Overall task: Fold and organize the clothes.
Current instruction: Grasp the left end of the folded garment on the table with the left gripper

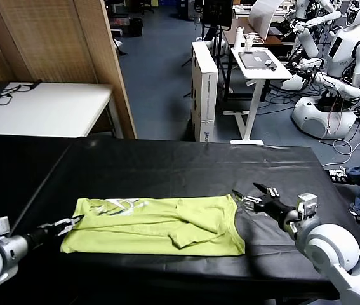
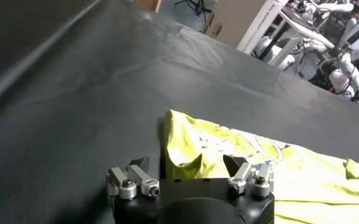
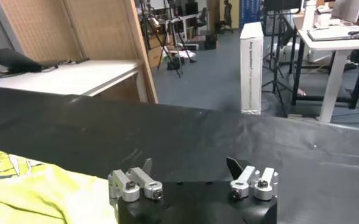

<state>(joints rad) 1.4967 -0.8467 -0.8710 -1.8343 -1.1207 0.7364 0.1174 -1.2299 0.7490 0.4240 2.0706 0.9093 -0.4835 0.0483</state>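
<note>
Left jaws: spread apart, holding nothing, the 2 tips framing a raised corner of cloth in the left wrist view.
Left gripper point(image 1: 70, 223): low over the table, at the left end of the T-shirt.
Right jaws: spread apart, holding nothing.
Right gripper point(image 1: 254, 194): just beside the right edge of the T-shirt, above bare tabletop.
T-shirt point(image 1: 157, 225): lime yellow-green, lying flat and partly folded across the near middle of the table, long side left to right; white print point(image 1: 121, 205) near its left end; one fold rumpled toward the right.
Table point(image 1: 186, 164): covered in black cloth, creased.
Background: white desk point(image 1: 40, 108), upright white box point(image 1: 204, 89), other white robots point(image 1: 332, 70).
</note>
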